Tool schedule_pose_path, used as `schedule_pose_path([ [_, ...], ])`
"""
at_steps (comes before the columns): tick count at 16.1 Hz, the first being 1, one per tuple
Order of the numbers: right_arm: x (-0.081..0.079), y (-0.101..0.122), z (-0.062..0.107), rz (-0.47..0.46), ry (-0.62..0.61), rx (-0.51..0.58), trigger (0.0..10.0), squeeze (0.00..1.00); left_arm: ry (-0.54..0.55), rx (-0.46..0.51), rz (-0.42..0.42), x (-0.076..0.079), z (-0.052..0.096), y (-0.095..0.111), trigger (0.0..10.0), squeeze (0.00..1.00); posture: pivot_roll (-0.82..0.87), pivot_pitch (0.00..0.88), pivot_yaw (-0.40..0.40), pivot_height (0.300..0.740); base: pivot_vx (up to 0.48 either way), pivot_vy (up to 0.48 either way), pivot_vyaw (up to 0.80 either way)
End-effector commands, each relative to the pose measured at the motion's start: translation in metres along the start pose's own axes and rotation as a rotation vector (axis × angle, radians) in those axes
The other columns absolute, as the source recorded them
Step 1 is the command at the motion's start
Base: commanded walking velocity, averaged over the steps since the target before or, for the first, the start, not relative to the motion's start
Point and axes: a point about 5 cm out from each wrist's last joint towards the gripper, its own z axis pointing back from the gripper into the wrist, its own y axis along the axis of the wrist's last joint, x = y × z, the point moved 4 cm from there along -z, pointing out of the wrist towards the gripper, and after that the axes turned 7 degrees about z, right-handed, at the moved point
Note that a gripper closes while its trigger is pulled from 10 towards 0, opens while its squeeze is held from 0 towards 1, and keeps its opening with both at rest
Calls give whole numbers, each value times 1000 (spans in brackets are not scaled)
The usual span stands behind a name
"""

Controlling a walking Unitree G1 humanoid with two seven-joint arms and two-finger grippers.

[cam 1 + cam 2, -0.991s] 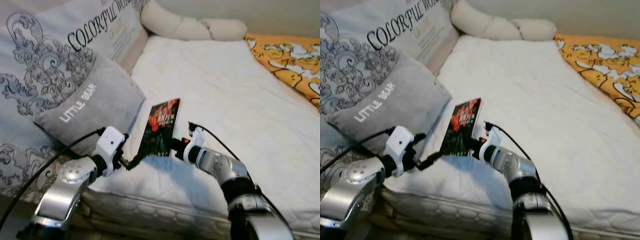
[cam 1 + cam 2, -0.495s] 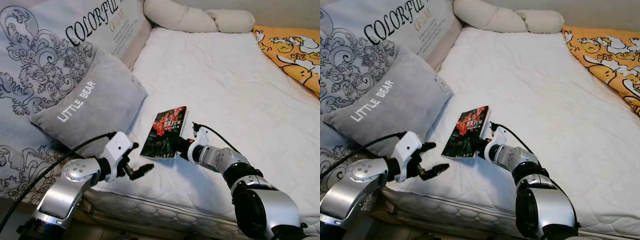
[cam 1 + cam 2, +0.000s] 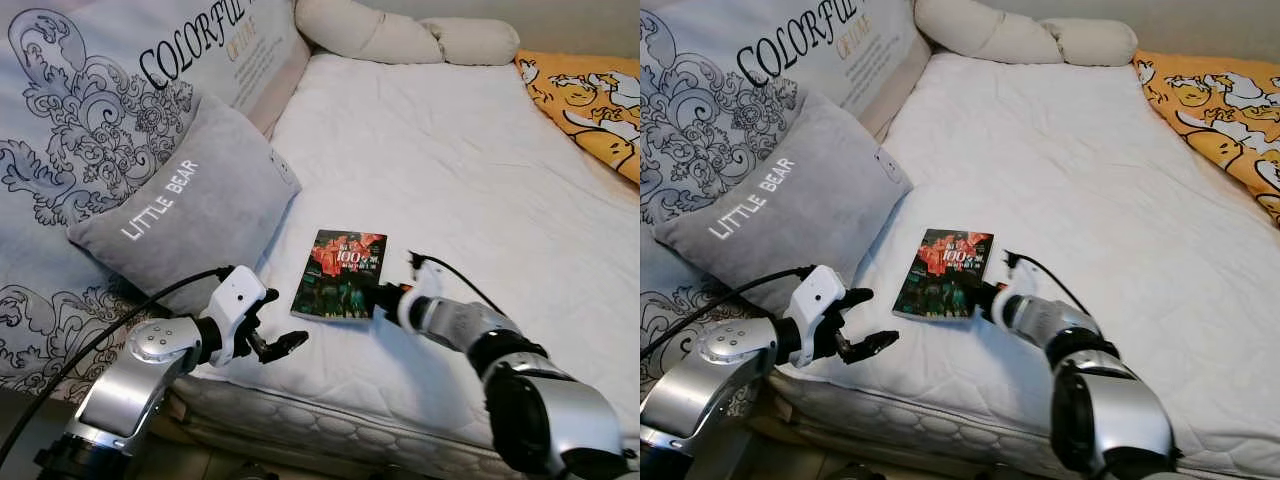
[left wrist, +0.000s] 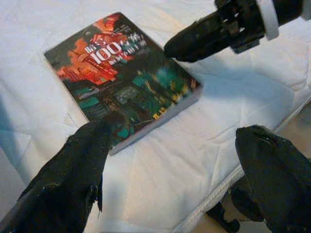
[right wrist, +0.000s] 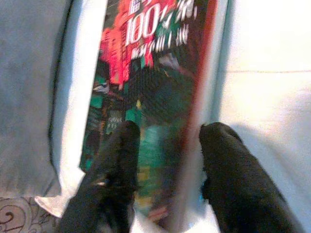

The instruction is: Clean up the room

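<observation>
Flat on the white mattress (image 3: 450,170), a paperback book (image 3: 342,275), its near edge straddled by the right gripper (image 3: 384,297), left gripper (image 3: 280,342) spread apart just beside it.

A book (image 3: 341,275) with a dark red-and-green cover lies flat, face up, on the white bed (image 3: 450,150).

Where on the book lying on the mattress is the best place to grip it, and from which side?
The book lies flat on the mattress, so only its edges offer a pinch. Its near right edge suits best, approached low from the robot's side, where the right gripper straddles it.
</observation>
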Motion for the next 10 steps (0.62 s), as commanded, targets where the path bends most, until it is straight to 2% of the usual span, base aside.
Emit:
schedule_pose_path([
  [1,12,-2,5,0,-15,1,10000,1000,1,-22,-7,-1,-4,-2,10000,0,-20,6,24,740,0,0,0],
  [3,20,3,12,2,4,28,10000,1000,19,-23,-6,-2,-7,-4,10000,0,-34,0,23,740,0,0,0],
  [5,17,10,17,22,78,78,10000,1000,36,18,-14,-2,-9,-1,10000,0,-43,0,16,740,0,0,0],
  [7,12,12,23,204,111,142,10000,1000,107,96,-7,-6,-11,8,10000,0,-52,0,23,740,0,0,0],
  [8,11,14,30,454,-7,243,10000,1000,237,203,24,-16,-11,21,10000,0,-73,0,35,740,0,0,0],
  [9,8,17,35,525,-66,308,10000,1000,301,249,52,-21,-10,25,10000,0,-79,0,38,740,0,0,0],
  [10,0,22,44,544,-132,416,10000,1000,383,298,99,-25,-8,29,10000,0,-92,0,42,740,0,-398,0],
])
